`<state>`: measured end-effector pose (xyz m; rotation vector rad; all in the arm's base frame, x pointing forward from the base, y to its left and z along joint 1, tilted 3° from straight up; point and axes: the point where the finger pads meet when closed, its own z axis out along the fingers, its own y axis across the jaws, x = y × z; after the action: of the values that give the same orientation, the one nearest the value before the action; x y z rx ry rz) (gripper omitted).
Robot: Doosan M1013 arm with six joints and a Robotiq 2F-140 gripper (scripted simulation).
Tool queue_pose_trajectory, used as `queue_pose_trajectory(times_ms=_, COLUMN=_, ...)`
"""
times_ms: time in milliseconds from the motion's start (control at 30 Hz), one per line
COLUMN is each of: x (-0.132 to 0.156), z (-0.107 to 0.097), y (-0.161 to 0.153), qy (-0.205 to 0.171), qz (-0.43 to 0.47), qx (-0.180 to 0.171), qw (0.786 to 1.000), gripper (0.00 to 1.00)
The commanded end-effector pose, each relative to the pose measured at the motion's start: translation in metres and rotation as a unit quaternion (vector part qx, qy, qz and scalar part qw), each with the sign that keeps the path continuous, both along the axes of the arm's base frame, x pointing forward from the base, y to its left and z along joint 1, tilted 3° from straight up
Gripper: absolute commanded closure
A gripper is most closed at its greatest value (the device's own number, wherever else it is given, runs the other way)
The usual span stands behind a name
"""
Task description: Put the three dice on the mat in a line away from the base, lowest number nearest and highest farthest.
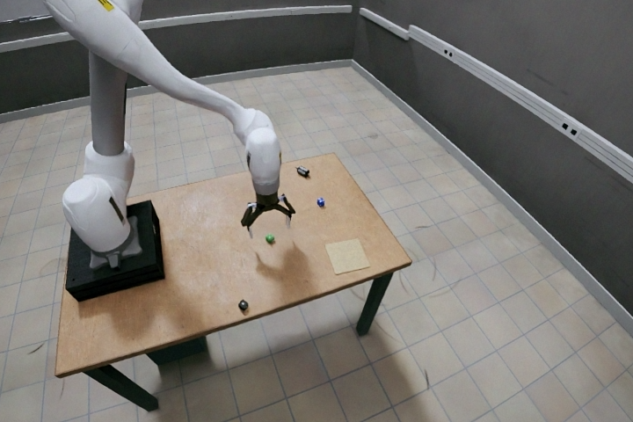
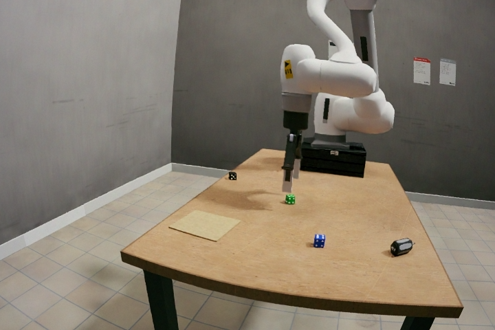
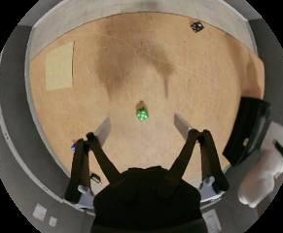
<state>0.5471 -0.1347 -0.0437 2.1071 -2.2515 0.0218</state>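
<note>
A green die (image 1: 270, 238) lies on the wooden table, also in the exterior view (image 2: 289, 199) and in the wrist view (image 3: 141, 115). My gripper (image 1: 269, 229) is open and empty, hanging a little above the green die with the fingers to either side of it; it also shows in the exterior view (image 2: 289, 184) and the wrist view (image 3: 141, 126). A blue die (image 1: 320, 201) (image 2: 319, 240) lies farther from the base. A black die (image 1: 243, 304) (image 2: 232, 175) sits near the table's front edge. The tan mat (image 1: 347, 255) (image 2: 204, 225) lies near the table's far corner and holds nothing.
A small black cylinder-shaped object (image 1: 302, 170) (image 2: 401, 246) lies near the table's back edge. The arm's black base block (image 1: 114, 251) stands at the table's left end.
</note>
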Motion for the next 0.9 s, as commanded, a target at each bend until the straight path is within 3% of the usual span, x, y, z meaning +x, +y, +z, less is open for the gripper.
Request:
queue_pose_trajectory(times_ms=0, x=0.000, z=0.001, y=0.000, qy=-0.001, qz=0.000, qx=0.000, qw=1.000, gripper=0.00)
queue_pose_trajectory(times_ms=467, x=0.010, z=0.000, y=0.003, qy=-0.001, qz=0.000, qx=0.000, qw=1.000, gripper=0.00)
queue_pose_trajectory(times_ms=867, x=0.069, z=-0.003, y=0.025, qy=-0.001, qz=0.000, qx=0.000, qw=1.000, gripper=0.00)
